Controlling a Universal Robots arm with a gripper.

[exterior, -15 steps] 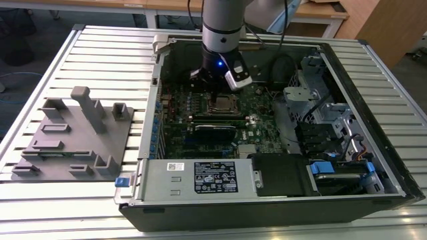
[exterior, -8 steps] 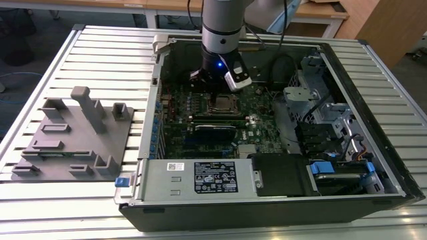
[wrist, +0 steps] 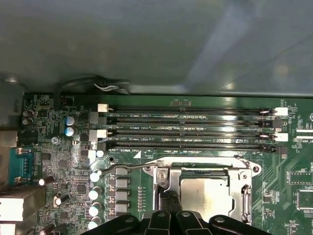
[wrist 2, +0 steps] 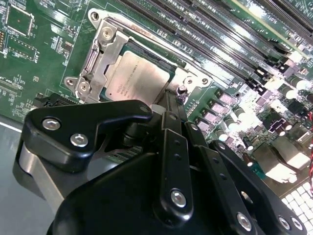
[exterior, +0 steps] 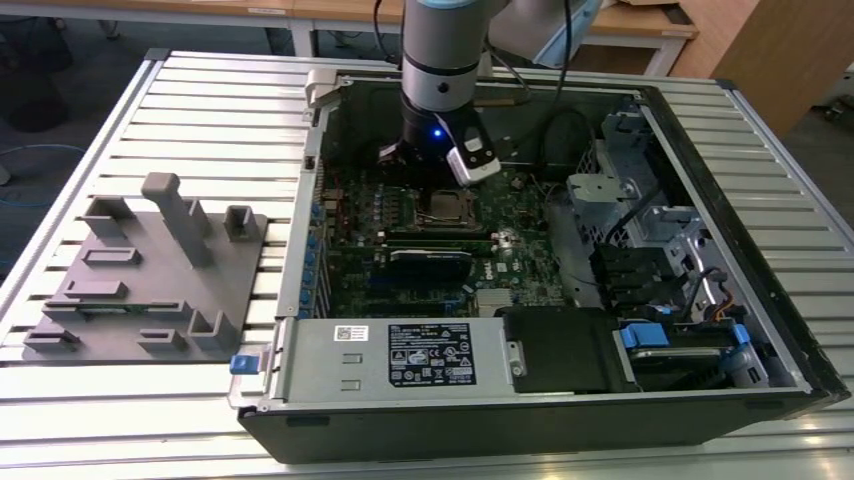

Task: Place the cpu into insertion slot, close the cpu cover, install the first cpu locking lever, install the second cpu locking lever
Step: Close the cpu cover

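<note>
Gripper (wrist 2: 172, 104) pinched shut, empty, tip beside cover (wrist 2: 105, 55) over seated chip (wrist 2: 139, 78). Risk: tip slips off thin lever (wrist: 127, 168), scrapes board (wrist: 293, 161); lever left unlatched.

The cpu (wrist 2: 139, 78) is dull silver-grey, framed by the brighter silvery cpu cover (wrist 2: 98, 58). The circuit board (wrist 2: 34, 63) is green with pale traces, and its memory slots (wrist: 186, 129) are black. The tool (wrist 2: 172, 110) is matte black with silver screws. The desk (exterior: 200, 100) is pale grey, ribbed in slats. The fixture block (exterior: 147, 290) is plain grey.
</note>
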